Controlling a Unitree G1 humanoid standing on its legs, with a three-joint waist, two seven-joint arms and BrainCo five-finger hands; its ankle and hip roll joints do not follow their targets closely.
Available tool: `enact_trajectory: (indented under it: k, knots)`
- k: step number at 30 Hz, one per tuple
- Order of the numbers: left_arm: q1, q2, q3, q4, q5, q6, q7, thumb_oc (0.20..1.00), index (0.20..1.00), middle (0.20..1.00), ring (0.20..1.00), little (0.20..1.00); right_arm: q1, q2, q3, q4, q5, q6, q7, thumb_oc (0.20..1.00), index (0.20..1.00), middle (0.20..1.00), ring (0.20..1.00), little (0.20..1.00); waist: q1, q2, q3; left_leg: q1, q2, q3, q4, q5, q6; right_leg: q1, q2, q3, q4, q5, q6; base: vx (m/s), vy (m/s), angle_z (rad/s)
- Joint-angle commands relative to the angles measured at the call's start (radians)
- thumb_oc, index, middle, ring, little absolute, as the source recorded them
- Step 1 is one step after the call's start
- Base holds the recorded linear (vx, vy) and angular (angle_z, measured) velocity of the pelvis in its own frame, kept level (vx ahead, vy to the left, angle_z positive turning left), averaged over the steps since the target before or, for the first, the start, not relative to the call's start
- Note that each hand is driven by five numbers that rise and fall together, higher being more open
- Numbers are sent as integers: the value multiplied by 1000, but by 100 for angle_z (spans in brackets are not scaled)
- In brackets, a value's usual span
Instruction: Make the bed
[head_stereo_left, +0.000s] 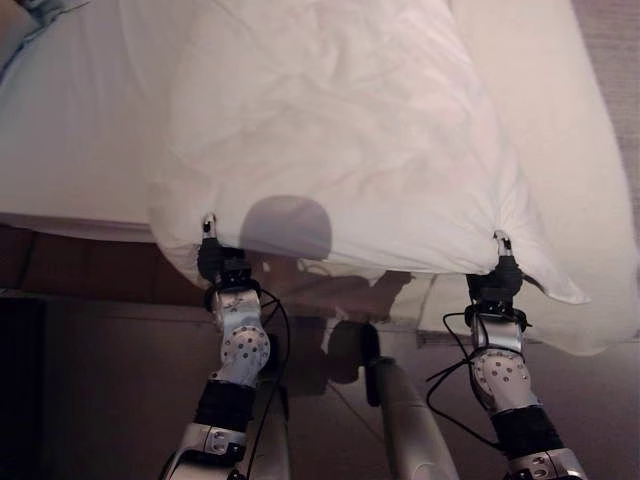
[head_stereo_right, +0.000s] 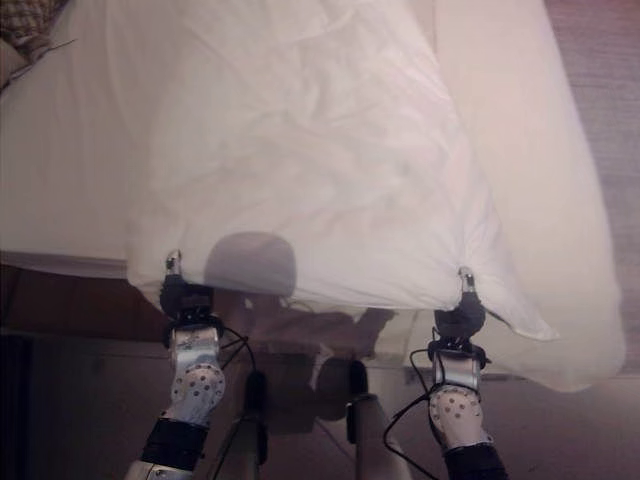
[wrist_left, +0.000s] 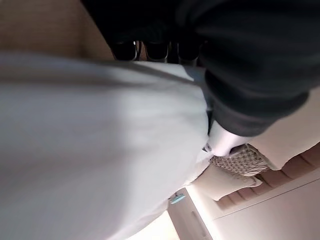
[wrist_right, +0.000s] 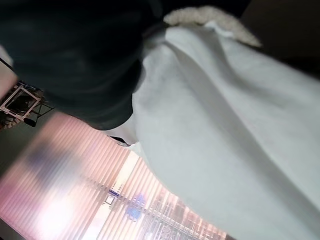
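A white duvet lies spread over the bed, and its near edge is lifted off the mattress. My left hand pinches the duvet's near left corner, thumb on top of the cloth. My right hand grips the near right corner the same way. In the left wrist view the silver-tipped thumb lies over the duvet. The right wrist view has the duvet running out from under the hand's dark cover.
The white sheeted mattress shows at the left, with a pillow at the far left corner. A brown bed base runs below the mattress edge. More white bedding hangs off at the right. A checked cushion lies by the headboard.
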Motion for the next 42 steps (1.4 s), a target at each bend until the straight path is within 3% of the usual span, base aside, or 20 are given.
enact_trajectory:
  k: [1,3,7,12,13,16,19,21,25,27,28,30,31,34,35,36,37,39,40,42]
  knots:
    - [42,106,71,-150,54,-31,-51,200,200,200,200,200,-6,9,12,-71,-31,-10,65,200,200,200,200,200,4,-4,-58,22,-31,-28,-44,-20,31,54,56,10,-137,62,1,9,249,-74]
    - [60,98,75,-152,62,-10,-41,200,200,200,200,200,7,0,18,-72,-39,-8,60,200,200,200,200,200,-5,-11,-56,61,-67,-17,-125,11,34,15,208,-12,-61,-7,-24,5,295,-67]
    - [68,88,80,-152,81,-1,-24,200,200,200,200,200,33,-1,14,-72,-42,-10,73,200,200,200,200,200,-18,-31,-65,85,-112,-16,-195,51,39,21,322,-49,-22,-35,-56,-2,80,15]
    - [53,61,75,-147,77,-13,-14,200,200,200,200,200,59,-8,17,-87,-26,-17,80,200,200,200,200,200,-21,-20,-68,87,-127,-5,-189,45,35,39,298,-45,-40,-40,-81,-4,-40,-2]
    - [55,25,67,-155,66,-24,-21,200,200,200,200,200,57,-31,9,-86,-24,-14,80,200,200,200,200,200,-20,-13,-61,49,-104,30,-61,4,16,51,285,-55,-44,-34,-69,-21,-201,7]
    - [53,5,60,-138,40,-24,-31,200,200,200,200,200,64,-51,-3,-85,-32,-14,72,200,200,200,200,200,-20,-5,-56,7,-98,41,10,25,-3,65,260,-52,-56,-37,-72,-18,-83,17]
    - [59,2,61,-137,39,-19,-44,200,200,200,200,200,62,-58,-7,-73,-42,-12,64,200,200,200,200,200,-19,-4,-70,2,-104,40,-8,20,3,82,253,-45,-92,-32,-66,36,49,10]
    - [70,12,72,-139,30,-17,-61,200,200,200,200,200,51,-57,-8,-52,-45,-14,75,200,200,200,200,200,-11,3,-79,39,-62,-15,-119,36,20,79,254,-23,-95,-30,-53,47,118,2]
    - [73,25,85,-169,38,-43,-54,200,200,200,200,200,40,-48,-9,-38,-41,-23,85,200,200,200,200,200,9,-24,-77,25,56,-169,-217,140,-3,57,205,24,-71,-41,-52,-1,235,4]
    - [71,34,94,-179,52,-52,-49,200,200,200,200,200,39,-47,-16,-24,-33,-25,88,200,200,200,200,200,12,-23,-78,29,130,-181,-298,206,-29,50,194,35,-40,-64,-46,28,316,-2]
    - [71,34,94,-179,52,-52,-48,200,200,200,200,200,39,-47,-16,-24,-33,-25,88,200,200,200,200,200,12,-23,-78,31,130,-181,-300,207,-30,50,194,35,-40,-64,-47,34,348,-14]
    - [65,43,88,-172,51,-52,-56,200,200,200,200,200,37,-44,-20,-22,-35,-35,82,200,200,200,200,200,15,-13,-78,59,199,-141,-357,243,-62,59,150,52,-30,-73,-10,101,829,-22]
    - [40,60,63,-138,42,-41,-72,200,200,200,200,200,44,-29,-20,-39,-40,-38,80,200,200,200,200,200,-4,-6,-90,75,188,-67,-317,190,-69,77,77,62,-76,-15,41,104,878,-16]
    - [39,61,63,-136,40,-42,-75,200,200,200,200,200,44,-28,-20,-40,-41,-38,79,200,200,200,200,200,-1,-8,-91,71,187,-65,-311,188,-68,77,76,65,-83,-9,43,50,421,-13]
    - [47,91,22,-97,48,7,-118,200,200,200,200,200,58,-16,-33,-38,-33,-5,97,200,200,200,200,200,-10,-20,-93,-7,51,-43,-56,45,-29,124,-85,57,-193,165,56,101,775,4]
    - [47,91,22,-97,48,7,-118,200,200,200,200,200,58,-16,-32,-38,-33,-5,97,200,200,200,200,200,-10,-20,-95,-10,51,-43,-55,45,-29,123,-86,56,-193,165,56,202,1181,29]
    - [72,106,26,-104,53,16,-133,200,200,200,200,200,52,-7,-16,-40,-53,13,112,200,200,200,200,200,8,-18,-100,11,38,4,-34,-7,-4,134,-130,-33,-252,221,45,134,616,42]
    - [82,112,27,-110,59,25,-138,200,200,200,200,200,57,-7,-18,-38,-60,19,122,200,200,200,200,200,5,-13,-103,19,23,16,-36,-9,8,144,-110,-43,-245,175,32,96,570,-52]
    - [70,114,13,-108,63,30,-136,200,200,200,200,200,62,-7,-21,-39,-52,17,120,200,200,200,200,200,-20,3,-103,40,-18,20,-75,8,20,124,2,16,-188,66,1,32,447,-43]
    - [75,107,14,-111,75,42,-128,200,200,200,200,200,64,-4,-14,-33,-52,12,114,200,200,200,200,200,-29,-3,-98,73,-55,41,-131,33,19,88,145,-17,-139,4,-24,3,415,11]
